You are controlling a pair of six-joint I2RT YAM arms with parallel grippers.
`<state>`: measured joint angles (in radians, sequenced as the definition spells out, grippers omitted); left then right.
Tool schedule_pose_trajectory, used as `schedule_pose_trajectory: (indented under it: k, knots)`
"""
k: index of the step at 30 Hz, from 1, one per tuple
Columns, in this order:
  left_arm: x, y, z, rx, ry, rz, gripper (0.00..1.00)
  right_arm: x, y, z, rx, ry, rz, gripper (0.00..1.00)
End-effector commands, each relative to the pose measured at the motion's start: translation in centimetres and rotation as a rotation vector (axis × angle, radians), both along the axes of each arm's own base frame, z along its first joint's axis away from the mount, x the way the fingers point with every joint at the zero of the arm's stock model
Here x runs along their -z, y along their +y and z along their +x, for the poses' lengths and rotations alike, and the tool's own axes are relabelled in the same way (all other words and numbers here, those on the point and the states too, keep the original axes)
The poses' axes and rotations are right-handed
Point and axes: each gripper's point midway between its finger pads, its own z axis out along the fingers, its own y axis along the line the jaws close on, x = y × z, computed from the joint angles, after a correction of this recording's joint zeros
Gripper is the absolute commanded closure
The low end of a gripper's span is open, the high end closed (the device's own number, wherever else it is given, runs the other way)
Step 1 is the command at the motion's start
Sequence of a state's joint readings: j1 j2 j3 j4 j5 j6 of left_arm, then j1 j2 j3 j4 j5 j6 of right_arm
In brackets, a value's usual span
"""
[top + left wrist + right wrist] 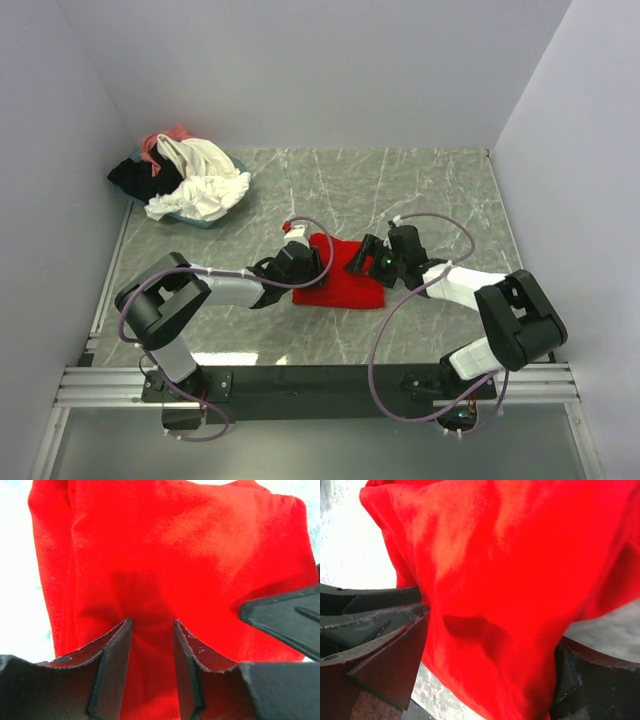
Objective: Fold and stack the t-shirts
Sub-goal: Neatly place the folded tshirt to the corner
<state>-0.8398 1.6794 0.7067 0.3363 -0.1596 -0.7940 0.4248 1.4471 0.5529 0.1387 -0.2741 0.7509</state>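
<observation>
**Both claws at a folded red t-shirt, mid-table**

At the far left of the marble table (430, 190), a teal-rimmed tray (207, 222) holds a heap of cream-white t-shirt (200, 182), black t-shirt (130, 178) and pink t-shirt (160, 142). The red t-shirt (345, 282) lies folded into a block on the middle of the table, well apart from that heap. The left gripper (298, 262) sits at the shirt's left edge with its fingers (112, 670) about half closed and red cloth showing in the gap. Whether they pinch it cannot be told. The right gripper (363, 256) is over the shirt's far right part, its fingers (385, 645) spread wide on either side of a bulge of red cloth.
</observation>
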Motion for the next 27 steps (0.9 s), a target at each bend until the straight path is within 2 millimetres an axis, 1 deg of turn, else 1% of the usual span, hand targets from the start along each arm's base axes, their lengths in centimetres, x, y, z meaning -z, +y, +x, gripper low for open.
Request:
schedule_pose_trajectory:
  k: [1, 3, 4, 5, 6, 7, 8, 9, 10, 11, 12, 13, 14, 15, 16, 17, 18, 19, 20, 21, 22, 23, 24, 25, 26, 27]
  knots:
    - [2.4, 0.4, -2.3, 0.046, 0.101, 0.032, 0.55, 3.8, -0.6, -2.4, -0.003, 0.134, -0.104, 0.12]
    - [2.2, 0.2, -2.3, 0.047, 0.103, 0.02, 0.55, 3.9, -0.4, -2.0, -0.004, 0.13, -0.114, 0.15]
    - [2.3, 0.2, -2.3, 0.048, 0.105, 0.02, 0.55, 4.3, -0.6, -2.1, -0.001, 0.144, -0.13, 0.21]
    - [2.3, 0.2, -2.4, 0.047, 0.107, 0.022, 0.56, 4.2, -0.7, -1.7, -0.001, 0.136, -0.146, 0.24]
    - [2.3, 0.3, -2.4, 0.048, 0.105, 0.026, 0.56, 4.3, -1.0, -1.4, 0.009, 0.131, -0.168, 0.29]
    - [2.1, 0.3, -2.4, 0.048, 0.104, 0.025, 0.56, 4.4, -1.2, -1.3, 0.008, 0.125, -0.187, 0.4]
    - [2.0, 0.3, -2.4, 0.049, 0.104, 0.026, 0.55, 4.3, -1.5, -1.1, 0.009, 0.127, -0.208, 0.46]
    - [1.6, 0.2, -2.2, 0.049, 0.093, 0.026, 0.55, 4.1, -1.7, -0.9, 0.012, 0.122, -0.225, 0.51]
    - [1.1, 0.4, -2.2, 0.049, 0.089, 0.03, 0.55, 4.1, -2.4, -0.8, 0.028, 0.125, -0.268, 0.6]
    - [0.7, 0.6, -2.0, 0.042, 0.081, 0.036, 0.55, 3.4, -2.5, -0.1, 0.024, 0.1, -0.286, 0.66]
    - [0.0, 0.5, -1.8, 0.043, 0.064, 0.036, 0.55, 3.1, -2.7, 0.3, 0.027, 0.091, -0.306, 0.73]
    - [-1.0, 0.6, -1.8, 0.042, 0.052, 0.033, 0.55, 2.8, -3.2, 0.3, 0.017, 0.093, -0.338, 0.86]
    - [-1.7, 0.8, -1.6, 0.034, 0.035, 0.034, 0.55, 1.8, -3.2, 1.4, 0.025, 0.064, -0.356, 0.91]
    - [-3.3, 0.8, -1.4, 0.035, 0.003, 0.017, 0.55, 1.5, -3.7, 1.9, 0.03, 0.055, -0.386, 0.96]
    - [-3.6, 1.2, -1.5, 0.032, 0.004, 0.03, 0.54, 0.6, -3.9, 2.6, 0.01, 0.04, -0.423, 1.0]
    - [-4.2, 1.5, -1.3, 0.024, -0.015, 0.035, 0.54, 0.2, -4.6, 3.3, 0.02, 0.028, -0.463, 1.0]
    - [-5.4, 1.7, -1.2, 0.02, -0.037, 0.022, 0.54, 0.3, -5.2, 3.2, 0.004, 0.046, -0.504, 1.0]
    - [-5.8, 2.1, -1.2, 0.012, -0.045, 0.027, 0.54, -0.9, -5.4, 4.5, -0.012, 0.009, -0.535, 1.0]
    - [-5.7, 2.7, -1.4, 0.005, -0.045, 0.043, 0.54, -1.2, -6.1, 5.1, -0.008, 0.003, -0.572, 1.0]
    - [-6.6, 3.0, -1.4, 0.0, -0.062, 0.032, 0.54, -0.8, -7.2, 5.0, -0.035, 0.033, -0.63, 1.0]
    - [-7.0, 3.4, -1.3, -0.012, -0.069, 0.029, 0.53, -1.7, -7.4, 6.2, -0.03, 0.013, -0.65, 1.0]
    - [-6.7, 4.1, -1.5, -0.018, -0.063, 0.043, 0.53, -1.8, -8.2, 6.7, -0.03, 0.014, -0.694, 1.0]
    - [-7.5, 4.4, -1.5, -0.024, -0.08, 0.029, 0.53, -1.1, -9.4, 6.8, -0.034, 0.052, -0.741, 1.0]
    - [-7.5, 4.9, -1.5, -0.034, -0.082, 0.028, 0.53, -1.7, -9.9, 7.9, -0.051, 0.035, -0.779, 1.0]
    - [-7.3, 5.4, -1.7, -0.038, -0.077, 0.037, 0.53, -1.7, -10.5, 8.3, -0.063, 0.04, -0.814, 1.0]
    - [-8.0, 5.7, -1.7, -0.043, -0.092, 0.028, 0.53, -1.0, -12.0, 8.4, -0.085, 0.076, -0.884, 1.0]
